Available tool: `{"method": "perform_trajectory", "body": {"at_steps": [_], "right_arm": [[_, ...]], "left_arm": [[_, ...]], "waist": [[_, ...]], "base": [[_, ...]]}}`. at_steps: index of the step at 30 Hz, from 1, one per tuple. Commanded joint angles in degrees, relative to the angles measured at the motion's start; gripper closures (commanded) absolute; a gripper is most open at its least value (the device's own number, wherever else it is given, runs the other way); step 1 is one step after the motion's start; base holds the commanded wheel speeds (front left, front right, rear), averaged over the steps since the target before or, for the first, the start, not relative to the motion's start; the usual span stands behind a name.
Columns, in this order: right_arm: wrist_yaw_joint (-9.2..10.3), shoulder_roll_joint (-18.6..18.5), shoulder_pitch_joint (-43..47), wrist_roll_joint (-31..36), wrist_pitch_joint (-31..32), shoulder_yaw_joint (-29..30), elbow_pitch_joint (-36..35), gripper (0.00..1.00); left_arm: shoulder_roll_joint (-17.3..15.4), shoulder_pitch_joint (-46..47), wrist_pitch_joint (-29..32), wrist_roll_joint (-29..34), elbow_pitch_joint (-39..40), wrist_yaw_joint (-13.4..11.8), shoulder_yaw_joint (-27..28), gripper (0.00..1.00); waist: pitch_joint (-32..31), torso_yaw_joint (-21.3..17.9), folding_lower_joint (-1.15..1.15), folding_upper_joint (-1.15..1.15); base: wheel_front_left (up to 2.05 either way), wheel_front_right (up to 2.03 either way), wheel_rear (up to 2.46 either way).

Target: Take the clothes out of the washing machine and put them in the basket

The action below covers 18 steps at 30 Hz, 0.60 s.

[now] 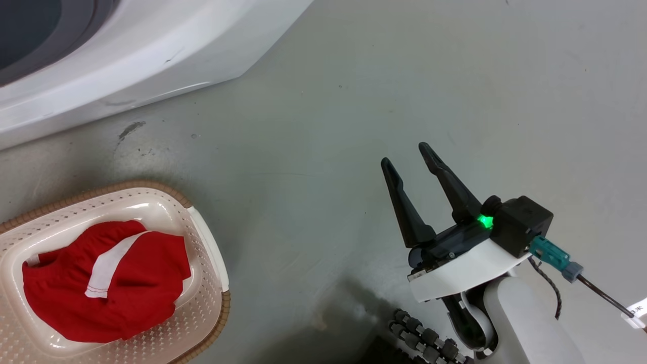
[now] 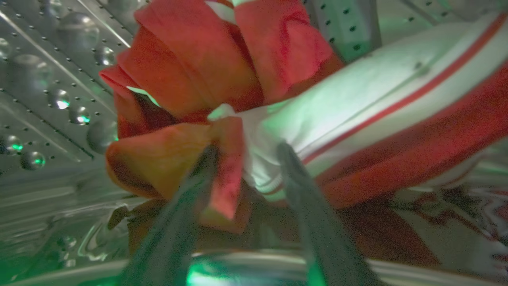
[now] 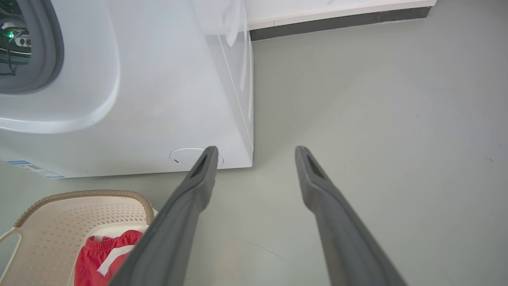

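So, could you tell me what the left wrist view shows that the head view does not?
Left wrist view: the drum and the left end effector, fingers apart astride a fold of garment. Head view: the basket, the washer from outside, and the right end effector, open above the floor. Both: red cloth with white trim; the head view's piece lies in the basket.

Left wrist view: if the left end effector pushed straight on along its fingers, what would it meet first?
The red garment: its folds lie between the fingertips of the open left end effector. The washing machine drum wall sits behind it; how far is unclear.
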State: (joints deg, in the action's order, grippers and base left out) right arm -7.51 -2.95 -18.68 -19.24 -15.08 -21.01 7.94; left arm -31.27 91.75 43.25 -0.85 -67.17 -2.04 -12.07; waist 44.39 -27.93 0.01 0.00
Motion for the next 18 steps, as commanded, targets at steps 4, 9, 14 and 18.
{"method": "perform_trajectory", "body": {"at_steps": [4, 9, 14, 18], "right_arm": [[0.04, 0.13, -0.88, -1.46, -0.12, -1.07, 0.11, 0.00], [0.04, 0.13, -0.58, -1.74, -0.12, -1.17, 0.99, 0.00], [0.04, 0.11, 0.06, -0.59, -0.12, 0.33, 1.57, 0.00], [0.04, 0.08, 1.39, 1.25, -0.12, 2.39, 2.17, 0.00]], "left_arm": [[-1.28, -2.74, -1.43, -0.80, 2.75, -2.13, 0.49, 1.00], [-2.20, -6.34, -8.57, -1.53, 7.04, -4.22, 1.16, 1.00], [-1.15, -12.09, -21.25, -3.59, 10.05, -5.47, 2.36, 1.00], [1.53, -16.88, -32.07, -6.22, 9.43, -4.98, 3.78, 1.00]], "waist": [[-0.81, -0.35, -0.01, 0.00], [-2.79, -0.06, -0.01, 0.00], [-7.02, 1.35, -0.01, 0.00], [-11.88, 3.33, -0.01, 0.00]], "base": [[0.00, 0.00, 0.00], [0.00, 0.00, 0.00], [0.00, 0.00, 0.00], [0.00, 0.00, 0.00]]}}
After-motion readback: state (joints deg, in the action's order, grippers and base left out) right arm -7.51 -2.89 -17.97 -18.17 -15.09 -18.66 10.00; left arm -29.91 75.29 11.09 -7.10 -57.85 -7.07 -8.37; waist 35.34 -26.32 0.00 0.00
